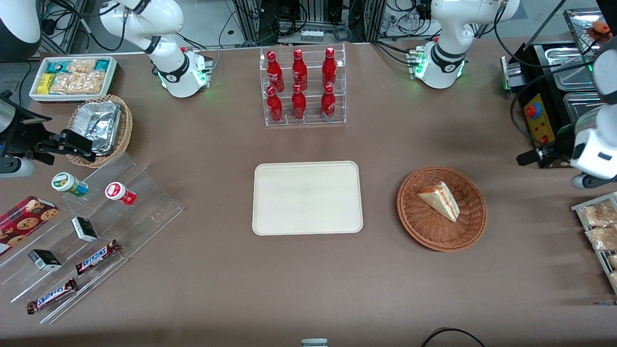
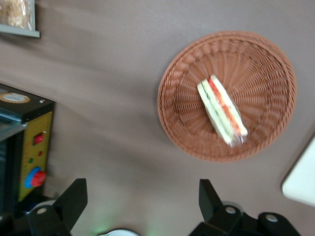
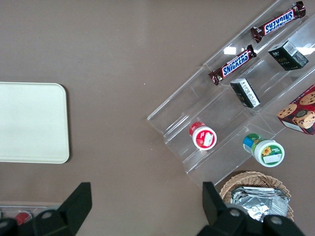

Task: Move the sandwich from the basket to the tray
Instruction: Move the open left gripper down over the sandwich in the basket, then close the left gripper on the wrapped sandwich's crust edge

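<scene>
The sandwich (image 1: 439,200) (image 2: 222,110), a white-bread wedge with red, orange and green filling, lies in the round reddish-brown basket (image 1: 409,212) (image 2: 177,123). The cream-white tray (image 1: 307,197) (image 2: 302,182) (image 3: 29,123) lies flat beside the basket, toward the parked arm's end, with nothing on it. My gripper (image 1: 530,156) (image 2: 141,199) hovers over bare table toward the working arm's end, apart from the basket and a little farther from the front camera. It stands wide open with nothing between its fingers (image 2: 74,199).
A black control box with a red button (image 1: 537,118) (image 2: 32,147) sits close to the gripper. A wire rack of snack packs (image 1: 600,226) lies nearer the camera. A clear rack of red bottles (image 1: 303,86) stands farther back than the tray. Acrylic steps with snacks (image 1: 87,226) lie toward the parked arm's end.
</scene>
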You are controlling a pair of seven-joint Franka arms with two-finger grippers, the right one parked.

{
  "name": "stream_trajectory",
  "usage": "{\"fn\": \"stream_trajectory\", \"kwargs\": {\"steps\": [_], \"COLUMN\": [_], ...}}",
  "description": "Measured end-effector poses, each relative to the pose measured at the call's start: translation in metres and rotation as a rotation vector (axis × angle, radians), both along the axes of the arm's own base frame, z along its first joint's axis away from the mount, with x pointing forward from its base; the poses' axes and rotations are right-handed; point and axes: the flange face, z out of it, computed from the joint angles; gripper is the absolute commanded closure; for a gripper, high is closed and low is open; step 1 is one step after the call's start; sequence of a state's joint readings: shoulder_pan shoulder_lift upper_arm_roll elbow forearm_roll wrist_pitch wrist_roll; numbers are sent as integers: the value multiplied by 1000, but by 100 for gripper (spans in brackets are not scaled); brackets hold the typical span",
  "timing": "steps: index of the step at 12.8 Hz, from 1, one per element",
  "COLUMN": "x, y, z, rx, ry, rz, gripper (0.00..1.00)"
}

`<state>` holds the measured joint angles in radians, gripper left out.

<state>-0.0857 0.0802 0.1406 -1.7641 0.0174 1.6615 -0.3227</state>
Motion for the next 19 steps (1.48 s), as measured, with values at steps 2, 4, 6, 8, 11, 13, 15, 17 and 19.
{"fn": "stream_trajectory", "kwargs": {"steps": [2, 4, 6, 8, 11, 13, 15, 17, 19], "x": [2, 11, 26, 35, 42, 41, 41, 38, 31], "y": [0, -3, -18, -40, -67, -68, -69, -86, -104], "z": [-27, -59, -93, -121, -148, -157, -161, -168, -181], "rx": [18, 42, 69, 87, 107, 106, 111, 108, 107], "ry": [-10, -13, -25, -30, -51, -73, -95, -117, -123], "rz": [88, 187, 277, 320, 387, 422, 498, 519, 509], "gripper": [0, 0, 0, 0, 0, 0, 0, 0, 0]}}
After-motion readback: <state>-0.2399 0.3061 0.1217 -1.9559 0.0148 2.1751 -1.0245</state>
